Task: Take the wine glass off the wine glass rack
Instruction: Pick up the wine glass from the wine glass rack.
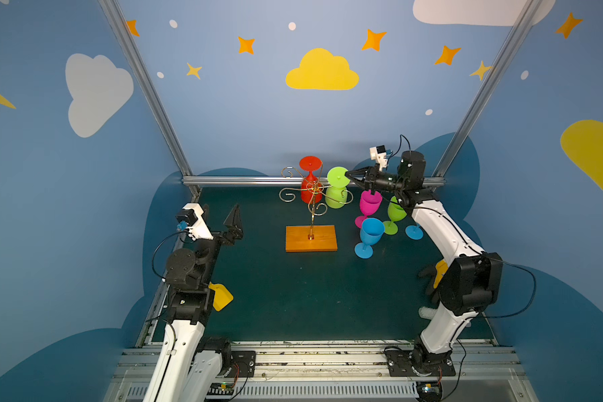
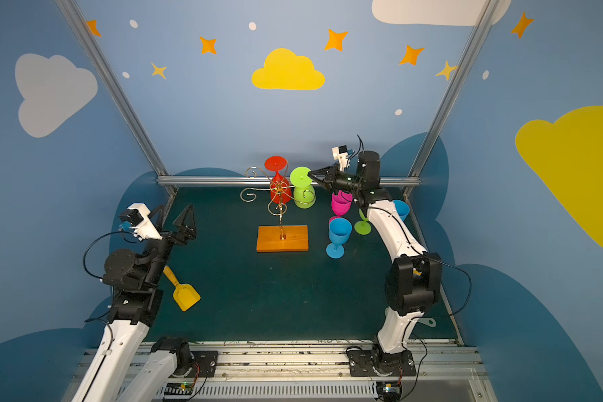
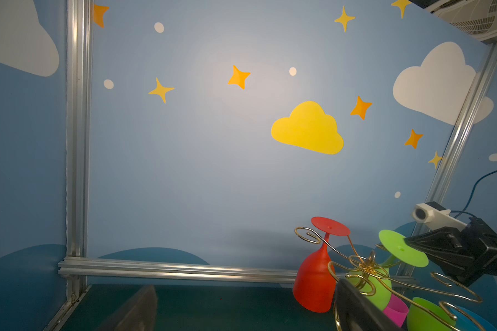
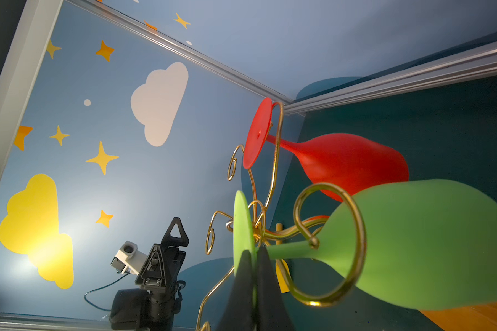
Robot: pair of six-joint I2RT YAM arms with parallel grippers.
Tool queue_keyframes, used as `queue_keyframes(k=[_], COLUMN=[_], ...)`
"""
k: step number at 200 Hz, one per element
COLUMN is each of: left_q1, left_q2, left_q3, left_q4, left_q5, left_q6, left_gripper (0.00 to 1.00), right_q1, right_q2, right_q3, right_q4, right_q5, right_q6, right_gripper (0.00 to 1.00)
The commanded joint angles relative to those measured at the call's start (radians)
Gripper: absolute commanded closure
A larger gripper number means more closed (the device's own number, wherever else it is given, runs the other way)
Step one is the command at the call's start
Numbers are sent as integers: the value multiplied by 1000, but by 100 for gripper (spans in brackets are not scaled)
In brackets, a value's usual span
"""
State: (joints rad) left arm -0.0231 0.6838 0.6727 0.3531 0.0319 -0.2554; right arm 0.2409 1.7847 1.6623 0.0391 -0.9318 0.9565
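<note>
The green wine glass (image 1: 335,201) is hanging upside down from a curled arm of the wine glass rack (image 1: 311,240), at 2 o'clock from its stem top. At 9 o'clock from the rack, the left fingers (image 1: 235,219) are standing spread, holding nothing. A red glass (image 1: 307,195) is hanging at 12 o'clock. The right fingers (image 4: 243,292) are pinching the rim of the green wine glass's round foot. At 3 o'clock from the rack's base, a pink glass (image 1: 370,203) and a blue glass (image 1: 372,229) are standing upright on the counter (image 1: 293,296).
</note>
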Motion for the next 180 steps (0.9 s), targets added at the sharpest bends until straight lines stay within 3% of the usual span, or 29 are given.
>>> queue_keyframes(k=[1,180], left_q1=[4,5], left_q2=[-10,-14], left_q3=[-11,-10], left_q4=[19,26], left_q5=[9,11], left_q6=[-5,1], left_gripper=[4,4], right_q1=[13,-33], right_q2=[-4,177], right_q3=[50,263], right_q4=[13,92], right_q5=[11,109], right_q6=[-19,11], right_gripper=[100,100])
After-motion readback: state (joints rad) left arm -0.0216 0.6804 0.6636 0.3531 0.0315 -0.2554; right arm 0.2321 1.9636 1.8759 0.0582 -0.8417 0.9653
